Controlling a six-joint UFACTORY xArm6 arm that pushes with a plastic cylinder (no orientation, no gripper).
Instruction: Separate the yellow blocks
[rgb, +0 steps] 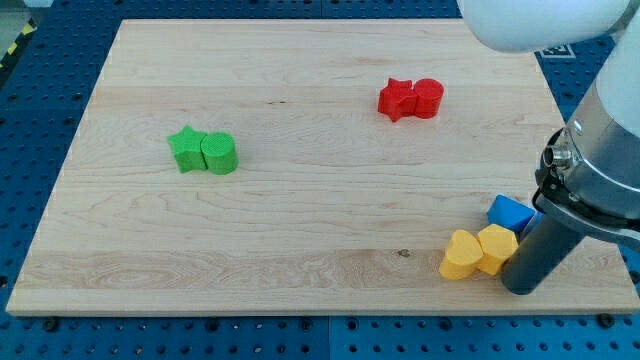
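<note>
Two yellow blocks sit touching near the board's bottom right: a yellow heart (460, 256) on the left and a yellow hexagon (496, 247) on its right. A blue block (511, 213) touches the hexagon from the upper right. My tip (524, 287) rests on the board just right of and slightly below the yellow hexagon, very close to it or touching it. The dark rod rises from there to the arm at the view's right.
A green star (186, 148) and a green rounded block (219, 153) touch at the left middle. A red star (397, 99) and a red rounded block (427, 97) touch at the upper right. The board's right edge (600, 220) is close to the tip.
</note>
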